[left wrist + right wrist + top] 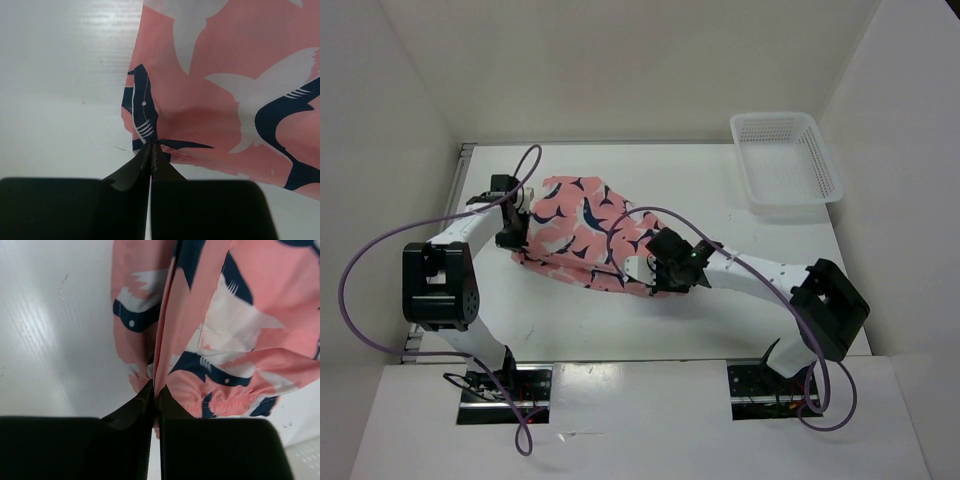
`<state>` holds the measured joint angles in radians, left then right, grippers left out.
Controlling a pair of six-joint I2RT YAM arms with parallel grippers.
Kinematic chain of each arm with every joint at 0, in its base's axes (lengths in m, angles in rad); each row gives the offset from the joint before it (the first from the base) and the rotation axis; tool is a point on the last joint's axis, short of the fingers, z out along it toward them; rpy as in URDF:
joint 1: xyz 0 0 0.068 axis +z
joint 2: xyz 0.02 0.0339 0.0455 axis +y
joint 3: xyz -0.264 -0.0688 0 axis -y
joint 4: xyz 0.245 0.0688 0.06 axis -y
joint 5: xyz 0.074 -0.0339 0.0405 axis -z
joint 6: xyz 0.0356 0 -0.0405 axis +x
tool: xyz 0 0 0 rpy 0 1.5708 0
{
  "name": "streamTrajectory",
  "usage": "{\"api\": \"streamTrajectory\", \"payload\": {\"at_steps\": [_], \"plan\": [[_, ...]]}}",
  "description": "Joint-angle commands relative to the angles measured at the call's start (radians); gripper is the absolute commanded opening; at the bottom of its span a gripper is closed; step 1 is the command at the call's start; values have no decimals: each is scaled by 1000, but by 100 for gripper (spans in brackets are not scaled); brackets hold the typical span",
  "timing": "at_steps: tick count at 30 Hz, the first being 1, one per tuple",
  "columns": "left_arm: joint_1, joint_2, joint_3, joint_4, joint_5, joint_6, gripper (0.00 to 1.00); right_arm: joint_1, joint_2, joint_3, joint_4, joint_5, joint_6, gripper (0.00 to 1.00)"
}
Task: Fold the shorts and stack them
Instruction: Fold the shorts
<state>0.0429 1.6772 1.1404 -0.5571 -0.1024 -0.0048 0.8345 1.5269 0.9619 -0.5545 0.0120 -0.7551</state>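
The coral-pink shorts (pixel 585 235) with navy and white sharks lie bunched on the white table (pixel 570 320), between my two arms. At their left edge my left gripper (pixel 515 228) is shut, pinching a navy-printed corner of the shorts (pixel 225 100) at its fingertips (pixel 152 145). My right gripper (pixel 655 272) sits at the lower right edge of the cloth. Seen from the right wrist, a pink fold of the shorts (pixel 240 315) runs down between the nearly closed jaws of that gripper (pixel 156 387), which hold it. The fabric at both grippers is visible in the wrist views.
A white plastic mesh basket (pixel 785 160) stands at the back right corner of the table. White walls enclose the table on three sides. Purple cables loop from both arms over the table's near part.
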Motion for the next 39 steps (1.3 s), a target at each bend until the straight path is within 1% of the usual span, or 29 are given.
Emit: {"api": "streamTrajectory", "payload": {"at_steps": [1, 2, 3, 4, 7, 8, 9, 10, 11, 12, 13, 14, 15, 16, 17, 18, 19, 20, 22, 23, 24, 27, 29, 31, 32, 34, 36, 38, 39], "plan": [[11, -16, -24, 2, -68, 5, 0, 0, -39, -37, 4, -12, -18, 13], [11, -5, -24, -9, -68, 5, 1, 0, -39, -37, 4, -12, -18, 15], [11, -5, -24, -21, -68, 5, 3, 0, -39, -26, 4, -12, -9, 25], [11, -5, -24, -21, -68, 5, 8, 0, -39, -12, 4, -23, 0, 34], [11, -5, -33, -46, -68, 5, 13, 0, -63, 44, -5, -46, 57, 37], [11, -17, -12, -87, -68, 5, 19, 0, -80, 72, -42, -61, 104, 37], [26, -27, 5, -107, -47, 5, 22, -9, -130, 134, -60, -113, 134, 36], [49, -52, 28, -160, 4, 5, 25, -9, -163, 167, -76, -145, 166, 36], [64, -68, 95, -193, 42, 5, 28, -24, -200, 222, -102, -185, 213, 36], [80, -82, 137, -232, 85, 5, 32, -34, -276, 241, -102, -217, 232, 36], [109, -105, 181, -310, 130, 5, 33, -34, -312, 251, -102, -248, 250, 42], [120, -105, 223, -338, 214, 5, 35, -34, -342, 251, -73, -248, 287, 43], [132, -117, 290, -355, 251, 5, 38, -34, -362, 251, -49, -248, 305, 43], [132, -117, 314, -340, 279, 5, 44, -34, -363, 236, -18, -233, 328, 37], [132, -103, 324, -311, 306, 5, 48, -34, -341, 203, 40, -219, 350, 33], [112, -71, 325, -278, 306, 5, 48, -34, -309, 184, 71, -219, 377, 28], [85, -50, 308, -227, 285, 5, 48, -44, -222, 166, 99, -210, 378, 25], [10, -27, 292, -210, 238, 5, 48, -44, -171, 138, 125, -219, 378, 18], [-63, 35, 251, -143, 184, 5, 48, -44, -32, 124, 215, -219, 378, 13], [-108, 51, 213, -132, 170, 5, 48, -44, -10, 101, 250, -219, 366, 9], [-121, 74, 193, -119, 170, 5, 47, -44, 2, 84, 310, -219, 353, 8], [-130, 75, 103, -98, 197, 5, 45, -44, 25, 38, 312, -219, 344, 6], [-130, 75, 64, -118, 219, 5, 45, -44, 35, 12, 277, -274, 335, 6], [-140, 75, 1, -129, 219, 5, 45, -44, 35, -12, 224, -285, 335, 7], [-153, 75, -22, -129, 189, 5, 45, -34, 44, -25, 223, -285, 335, 7], [-164, 102, -77, -84, 106, 5, 45, -34, 44, -54, 212, -261, 307, 9], [-164, 125, -87, -52, 78, 5, 45, -34, 56, -72, 203, -219, 272, 9], [-175, 136, -108, -18, 46, 5, 45, -12, 68, -101, 235, -161, 228, 10], [-175, 136, -108, -7, 32, 5, 46, -12, 78, -112, 254, -96, 217, 10]]}}
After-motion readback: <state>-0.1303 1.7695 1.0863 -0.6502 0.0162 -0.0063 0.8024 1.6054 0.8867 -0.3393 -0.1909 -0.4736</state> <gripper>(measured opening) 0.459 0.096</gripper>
